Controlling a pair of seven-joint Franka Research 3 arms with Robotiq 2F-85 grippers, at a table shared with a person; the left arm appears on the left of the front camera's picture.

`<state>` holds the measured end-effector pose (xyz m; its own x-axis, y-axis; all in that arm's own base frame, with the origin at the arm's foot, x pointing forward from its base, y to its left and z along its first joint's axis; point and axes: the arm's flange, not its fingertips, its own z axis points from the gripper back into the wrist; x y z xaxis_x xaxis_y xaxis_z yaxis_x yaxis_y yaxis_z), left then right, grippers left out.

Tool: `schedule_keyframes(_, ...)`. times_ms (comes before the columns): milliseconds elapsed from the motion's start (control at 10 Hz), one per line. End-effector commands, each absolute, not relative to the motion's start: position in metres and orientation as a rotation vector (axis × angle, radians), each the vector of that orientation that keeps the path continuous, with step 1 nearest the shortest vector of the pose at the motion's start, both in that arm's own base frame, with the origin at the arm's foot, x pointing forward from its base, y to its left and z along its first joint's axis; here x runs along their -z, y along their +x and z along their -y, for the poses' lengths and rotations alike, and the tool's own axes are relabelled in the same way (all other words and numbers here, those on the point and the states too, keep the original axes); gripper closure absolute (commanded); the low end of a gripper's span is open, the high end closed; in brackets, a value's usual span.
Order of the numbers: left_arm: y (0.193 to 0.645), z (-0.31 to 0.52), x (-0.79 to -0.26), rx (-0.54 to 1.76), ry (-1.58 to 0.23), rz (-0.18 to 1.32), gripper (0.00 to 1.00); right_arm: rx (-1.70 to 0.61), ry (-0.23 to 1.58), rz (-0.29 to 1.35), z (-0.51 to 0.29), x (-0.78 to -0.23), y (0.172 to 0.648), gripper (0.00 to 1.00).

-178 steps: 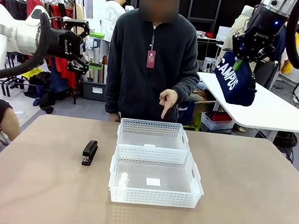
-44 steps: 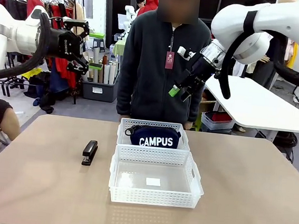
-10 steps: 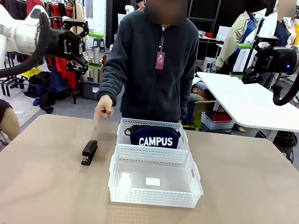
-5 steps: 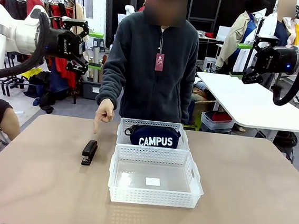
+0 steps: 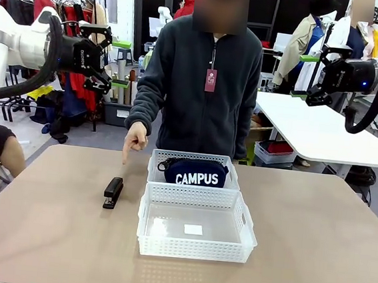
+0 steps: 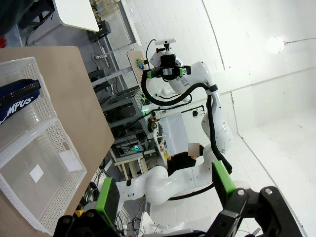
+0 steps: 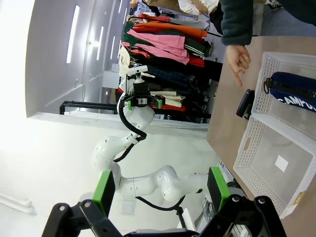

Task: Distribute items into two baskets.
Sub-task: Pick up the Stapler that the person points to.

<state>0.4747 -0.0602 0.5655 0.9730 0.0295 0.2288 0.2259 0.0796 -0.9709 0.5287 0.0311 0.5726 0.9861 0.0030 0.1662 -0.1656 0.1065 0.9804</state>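
White lattice plastic frames the scene: two baskets sit end to end at the middle of the table [image 5: 46, 235]. The navy CAMPUS pouch [image 5: 196, 173] already lies in the far basket [image 5: 194, 156] with its lettering turned toward you. The near basket [image 5: 195, 250] holds nothing but a small white label [image 5: 193, 229] on its floor. The black stapler [image 5: 113, 192] lies flat on the tabletop just left of the baskets, beside the line where the two meet and touching neither.

At the far side the person lowers a hand [image 5: 135, 138], forefinger aimed down at the table just beyond the stapler. It reads as a cue that this item goes next.

Your left gripper [image 5: 108, 61] hangs high at the far left, jaws spread wide and holding nothing. Your right gripper [image 5: 304, 75] sits high at the far right, equally wide and empty. With both raised off the table, the person has room to point.

With one item placed and one basket vacant, the stapler most likely belongs in the near basket. Your left arm is the closer one. The stapler lies lengthwise, near to far, so a pinch across its narrow sides looks the surest hold. Mind the pointing hand as you come down.
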Motion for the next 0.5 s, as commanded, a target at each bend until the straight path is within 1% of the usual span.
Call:
schedule_keyframes(0, 0.4736, 0.0603, -0.5681, 0.148, -1.487, 0.215, 0.0, -0.125, 1.463, 0.14, -0.0302, -0.5747, 0.5281, 0.0)
schedule_keyframes(400, 0.4736, 0.0603, -0.5681, 0.148, -1.487, 0.215, 0.0, -0.125, 1.463, 0.14, -0.0302, -0.5747, 0.5281, 0.0)
